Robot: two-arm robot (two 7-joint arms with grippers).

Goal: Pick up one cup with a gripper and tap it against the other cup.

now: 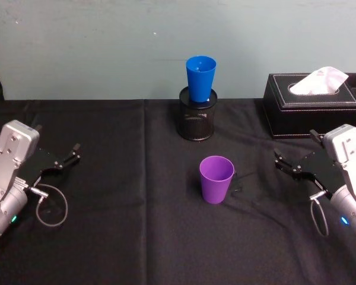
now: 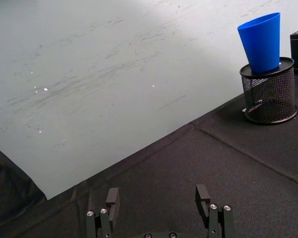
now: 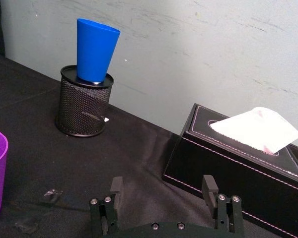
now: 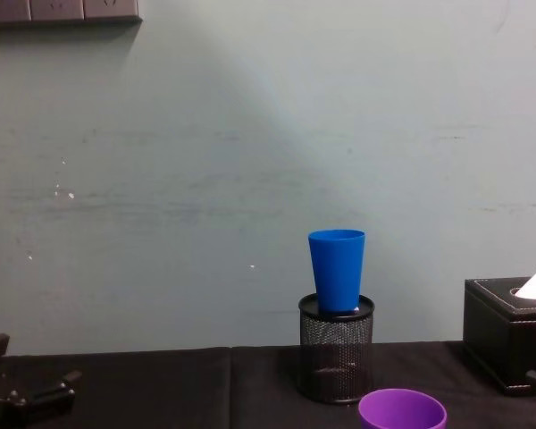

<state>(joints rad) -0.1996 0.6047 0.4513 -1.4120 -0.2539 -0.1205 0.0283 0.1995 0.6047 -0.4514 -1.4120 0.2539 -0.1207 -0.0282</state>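
Right gripper (image 1: 280, 161), fingers spread and empty, sits near and to the right of the upright purple cup (image 1: 216, 178), beyond which the blue cup (image 1: 200, 77) stands in a mesh pen holder (image 1: 197, 122), while the left gripper (image 1: 76, 153), likewise spread, sits far left.

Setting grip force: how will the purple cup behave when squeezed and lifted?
The purple cup looks like thin, empty plastic: probably light, and may flex under a hard squeeze. Its smooth tapered wall could slip in the grip. Upright on its narrower base, it may tip if nudged near the rim.
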